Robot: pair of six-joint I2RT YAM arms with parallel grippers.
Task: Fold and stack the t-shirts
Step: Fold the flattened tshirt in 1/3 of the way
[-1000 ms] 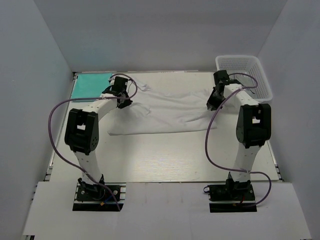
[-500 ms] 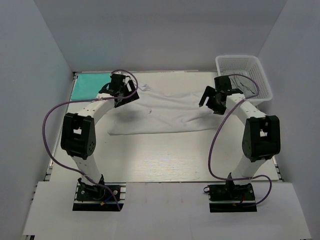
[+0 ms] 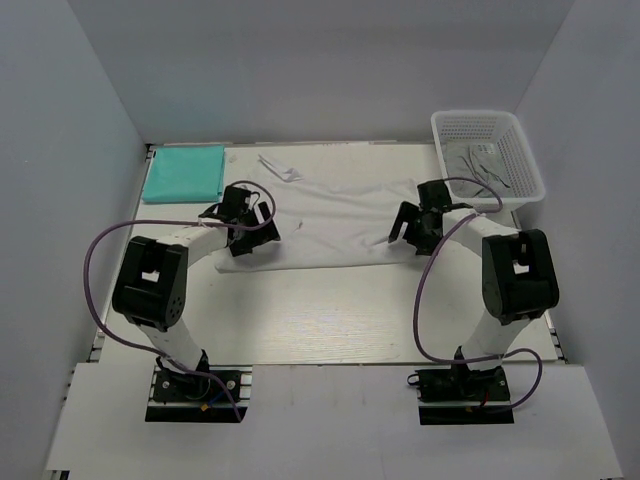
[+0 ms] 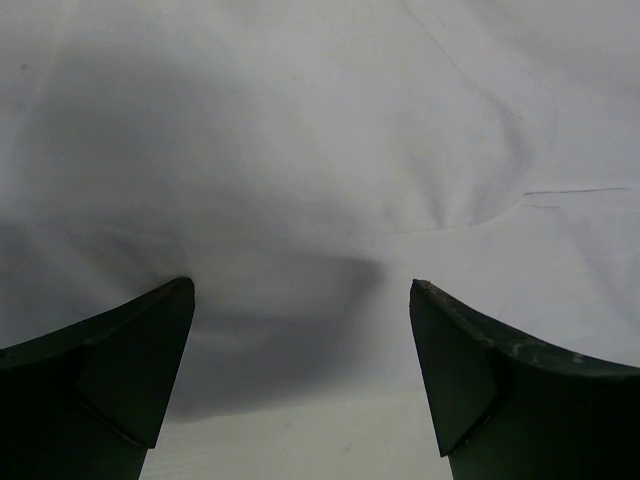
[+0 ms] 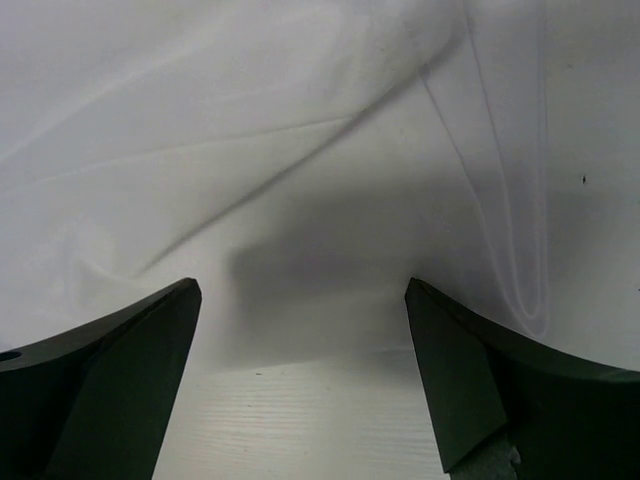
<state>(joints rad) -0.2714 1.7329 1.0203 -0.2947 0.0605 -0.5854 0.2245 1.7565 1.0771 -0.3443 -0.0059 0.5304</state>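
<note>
**T-shirts, two.**
- One white t-shirt point(image 3: 340, 210), folded in half lengthwise and spread out with creases across the far half of the table point(image 3: 330, 310). Its near hem runs between the two arms, and a small flap sticks out at its far left.
- One teal t-shirt point(image 3: 183, 173), folded into a flat rectangle in the far left corner. It lies apart from the white one.

**Grippers, two.**
- The left gripper point(image 3: 252, 238) is low over the white shirt's near left edge. Its fingers point(image 4: 110, 370) are spread wide with only cloth and a strip of table showing between them.
- The right gripper point(image 3: 408, 232) is low over the near right edge. Its fingers point(image 5: 470, 380) are likewise parted and clasp nothing.
- Whether either one's tips touch the cloth cannot be told.

**Arms, two.** Each is bent sharply at a raised elbow, with the forearm reaching forward and inward towards the shirt. The wrists are tipped down. One purple cable loops from each base to its wrist.

**Basket, one.** A white mesh basket point(image 3: 470, 115) stands in the far right corner, just beyond the right gripper. The thin grey shapes inside it are too small to identify.
</note>
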